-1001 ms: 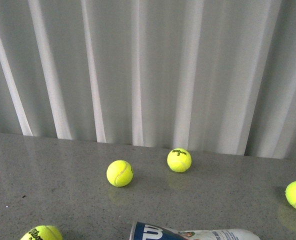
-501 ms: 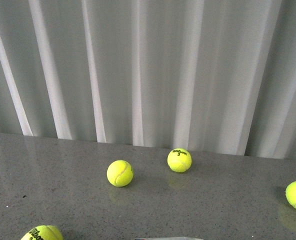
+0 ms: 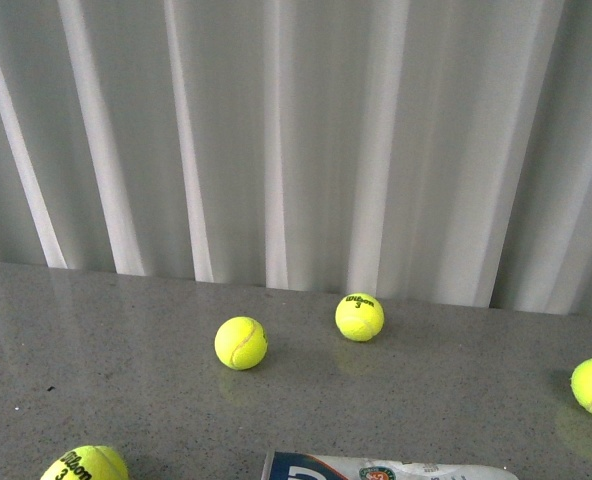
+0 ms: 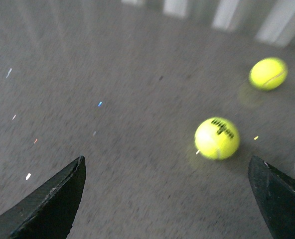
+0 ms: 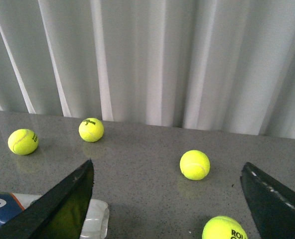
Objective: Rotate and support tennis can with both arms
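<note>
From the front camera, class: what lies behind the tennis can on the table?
Behind the tennis can lie the left ball and the logo ball on the grey table, then a white curtain. The frame edge hides the can's near side.

Front, right wrist facing curtain (image 3: 276, 140); left wrist low over table (image 4: 112, 99).

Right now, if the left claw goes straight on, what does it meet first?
The left claw probably meets the printed tennis ball, or the grey table just before it; depth is unclear.
</note>
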`<action>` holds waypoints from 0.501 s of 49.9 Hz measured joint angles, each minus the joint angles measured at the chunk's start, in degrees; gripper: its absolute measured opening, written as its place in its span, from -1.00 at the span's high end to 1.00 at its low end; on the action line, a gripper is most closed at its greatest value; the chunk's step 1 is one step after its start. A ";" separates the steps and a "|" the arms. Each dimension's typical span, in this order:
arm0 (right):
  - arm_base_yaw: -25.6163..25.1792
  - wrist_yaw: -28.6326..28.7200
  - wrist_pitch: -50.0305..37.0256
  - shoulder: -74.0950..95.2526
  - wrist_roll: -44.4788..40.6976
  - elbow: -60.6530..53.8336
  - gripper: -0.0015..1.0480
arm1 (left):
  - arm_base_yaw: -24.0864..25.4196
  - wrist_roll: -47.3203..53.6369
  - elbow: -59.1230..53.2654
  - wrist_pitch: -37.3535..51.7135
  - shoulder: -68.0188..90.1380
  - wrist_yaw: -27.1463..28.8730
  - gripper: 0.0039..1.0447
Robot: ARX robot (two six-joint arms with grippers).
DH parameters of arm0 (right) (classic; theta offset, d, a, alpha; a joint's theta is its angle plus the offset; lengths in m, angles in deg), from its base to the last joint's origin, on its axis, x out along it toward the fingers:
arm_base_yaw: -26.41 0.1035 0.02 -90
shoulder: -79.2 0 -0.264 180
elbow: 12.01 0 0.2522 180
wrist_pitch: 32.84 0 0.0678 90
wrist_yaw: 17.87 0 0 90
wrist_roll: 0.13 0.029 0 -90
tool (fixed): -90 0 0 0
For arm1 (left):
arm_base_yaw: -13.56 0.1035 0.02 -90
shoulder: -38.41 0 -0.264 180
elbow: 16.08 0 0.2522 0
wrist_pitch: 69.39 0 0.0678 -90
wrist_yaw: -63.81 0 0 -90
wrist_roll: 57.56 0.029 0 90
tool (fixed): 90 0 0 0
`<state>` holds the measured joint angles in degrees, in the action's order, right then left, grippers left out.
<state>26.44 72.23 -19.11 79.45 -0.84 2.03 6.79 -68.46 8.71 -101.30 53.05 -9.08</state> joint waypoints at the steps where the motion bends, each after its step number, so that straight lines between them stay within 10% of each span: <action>1: 0.00 0.00 -0.02 -0.02 0.00 0.00 -0.75 | -0.57 -0.92 1.73 -0.68 3.34 1.29 -0.88; 12: 0.00 0.00 0.00 -0.04 0.09 0.00 -0.87 | 3.89 -1.86 23.15 14.91 34.49 -12.61 -0.88; 25: 0.00 0.04 0.00 -0.04 0.09 0.00 -0.87 | -2.60 -3.91 42.62 11.13 67.19 -22.51 -0.88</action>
<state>26.44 72.27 -19.11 79.41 -0.75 2.03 4.19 -72.37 51.33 -90.18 120.23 -31.59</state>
